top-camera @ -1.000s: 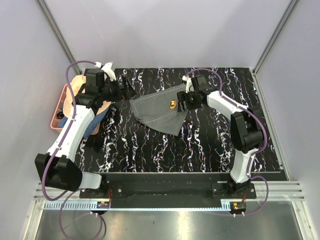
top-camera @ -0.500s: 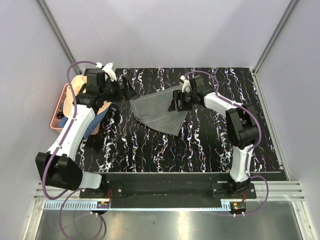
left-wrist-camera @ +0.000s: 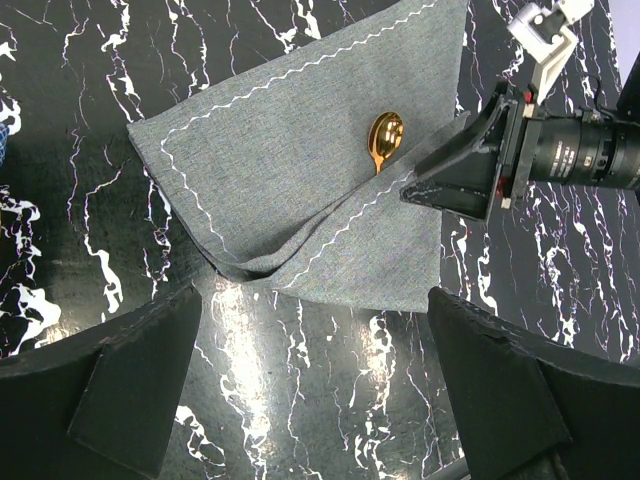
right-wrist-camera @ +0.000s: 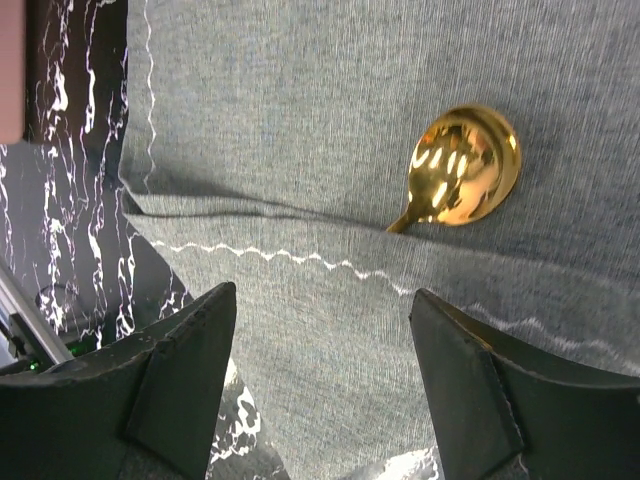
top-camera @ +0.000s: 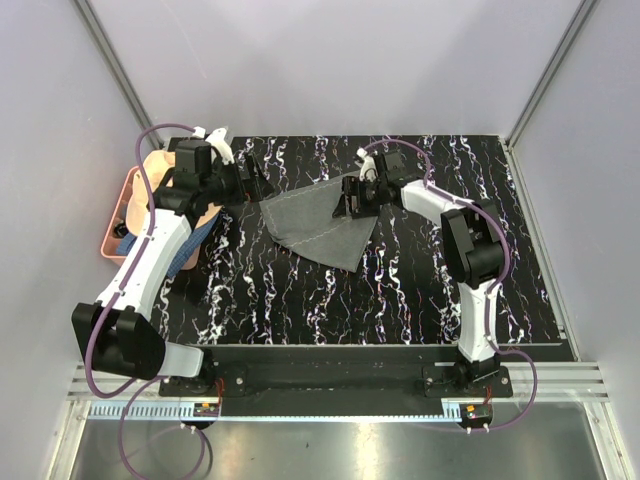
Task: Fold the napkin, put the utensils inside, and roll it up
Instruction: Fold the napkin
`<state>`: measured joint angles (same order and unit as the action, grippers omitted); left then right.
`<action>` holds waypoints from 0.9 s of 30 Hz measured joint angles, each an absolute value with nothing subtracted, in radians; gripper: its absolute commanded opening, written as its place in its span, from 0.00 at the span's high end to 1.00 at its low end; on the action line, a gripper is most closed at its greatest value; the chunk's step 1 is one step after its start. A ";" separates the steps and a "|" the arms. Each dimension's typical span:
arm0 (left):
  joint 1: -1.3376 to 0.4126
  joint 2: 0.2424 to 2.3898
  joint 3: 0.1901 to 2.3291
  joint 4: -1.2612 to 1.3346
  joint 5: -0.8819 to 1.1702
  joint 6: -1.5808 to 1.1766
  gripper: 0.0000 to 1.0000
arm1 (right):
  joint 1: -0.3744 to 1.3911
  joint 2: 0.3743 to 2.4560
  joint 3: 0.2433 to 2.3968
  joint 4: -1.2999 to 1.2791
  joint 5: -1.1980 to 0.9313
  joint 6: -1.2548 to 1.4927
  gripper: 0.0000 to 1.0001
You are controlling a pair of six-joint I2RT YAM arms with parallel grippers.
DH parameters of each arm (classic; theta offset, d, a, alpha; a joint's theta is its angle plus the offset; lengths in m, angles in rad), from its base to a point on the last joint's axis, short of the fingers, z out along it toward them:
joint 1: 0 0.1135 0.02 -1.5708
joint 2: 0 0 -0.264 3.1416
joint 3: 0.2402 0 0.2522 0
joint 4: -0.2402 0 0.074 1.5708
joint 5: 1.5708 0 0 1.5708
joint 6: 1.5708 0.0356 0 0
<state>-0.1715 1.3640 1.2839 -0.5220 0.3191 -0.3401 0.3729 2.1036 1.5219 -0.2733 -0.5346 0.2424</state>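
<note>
top view, left to right. at the far left a pink tray (top-camera: 112, 235), a peach hat (top-camera: 152, 168) and a blue cloth (top-camera: 205, 229) lie close together, none of them part of the job. next, the left gripper (top-camera: 248, 182) hangs just off the left corner of the napkin (top-camera: 315, 218), jaws spread wide and holding nothing. the napkin lies folded on the black marbled table (top-camera: 300, 300), with a stitched flap laid across it. the spoon (left-wrist-camera: 385, 135) rests on the cloth, its gold bowl showing and its handle tucked under the flap; the 2nd utensil cannot be seen. at the right, the right gripper (right-wrist-camera: 320, 340) is poised low over the flap, jaws well apart, gripping nothing. judged step: beginning the roll. to do it well, pinch only the flap's edge beside the spoon, never the metal. keep the handle trapped under the cloth, and let the left gripper pin its corner so the napkin does not slide.
</note>
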 measured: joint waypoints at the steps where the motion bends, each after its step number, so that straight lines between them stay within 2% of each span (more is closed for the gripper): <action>1: -0.171 1.364 1.284 -0.522 0.319 -0.340 0.01 | 0.373 2.107 1.529 -0.273 -0.534 0.242 0.21; 7: -0.171 1.364 1.284 -0.522 0.319 -0.340 0.01 | 0.373 2.096 1.518 -0.272 -0.532 0.242 0.21; 13: -0.171 1.364 1.284 -0.522 0.319 -0.340 0.01 | 0.365 1.959 1.423 -0.325 -0.434 0.234 0.20; 18: -0.173 1.364 1.284 -0.522 0.319 -0.340 0.01 | 0.277 1.903 1.428 -0.336 -0.394 0.223 0.19; 22: -0.174 1.364 1.284 -0.522 0.319 -0.340 0.01 | 0.169 1.963 1.500 -0.343 -0.381 0.222 0.24; 27: -0.175 1.378 1.284 -0.522 0.319 -0.340 0.01 | 0.083 2.116 1.660 -0.333 -0.384 0.229 0.36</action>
<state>-0.1749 1.3785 1.2839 -0.5217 0.3195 -0.3397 0.0830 2.1159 1.6604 -0.3328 -0.3836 0.2287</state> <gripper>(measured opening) 0.987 0.709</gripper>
